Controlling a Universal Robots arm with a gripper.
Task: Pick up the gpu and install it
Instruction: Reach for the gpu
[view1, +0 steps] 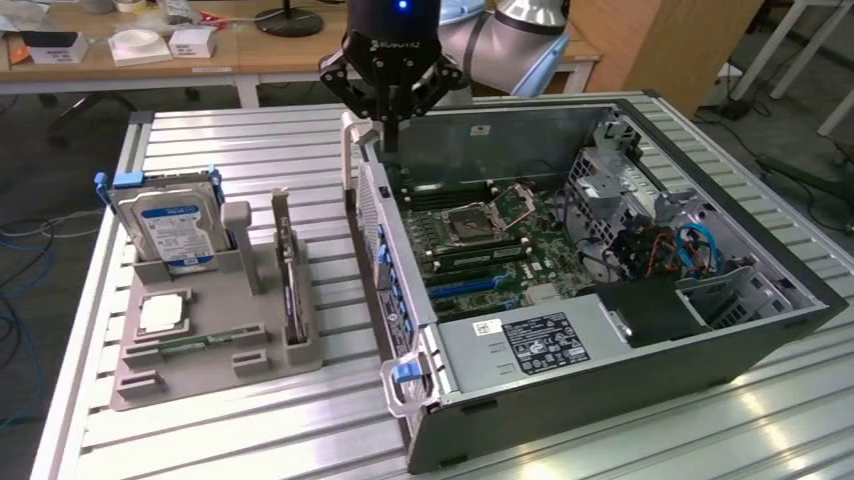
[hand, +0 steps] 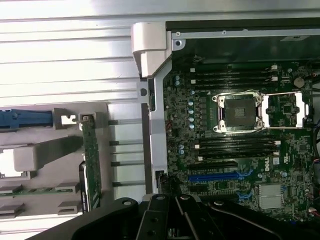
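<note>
The gpu (view1: 286, 285) is a thin dark card standing on edge in a slot of the grey holder (view1: 214, 372), at the exterior view's left of the open computer case (view1: 601, 330). In the wrist view the gpu (hand: 91, 157) shows edge-on as a narrow green strip. My gripper (view1: 392, 135) hangs over the far corner of the case, well beyond the gpu. Its fingers are shut with nothing between them. In the wrist view the gripper (hand: 172, 202) sits above the case's side wall, beside the motherboard (hand: 240, 145).
The grey holder also carries a silver hard drive (view1: 167, 228), a processor chip (view1: 160, 312) and a green memory stick (view1: 200, 343). A blue slot (hand: 217, 176) lies on the motherboard. The case walls rise above the slatted metal table (view1: 240, 440).
</note>
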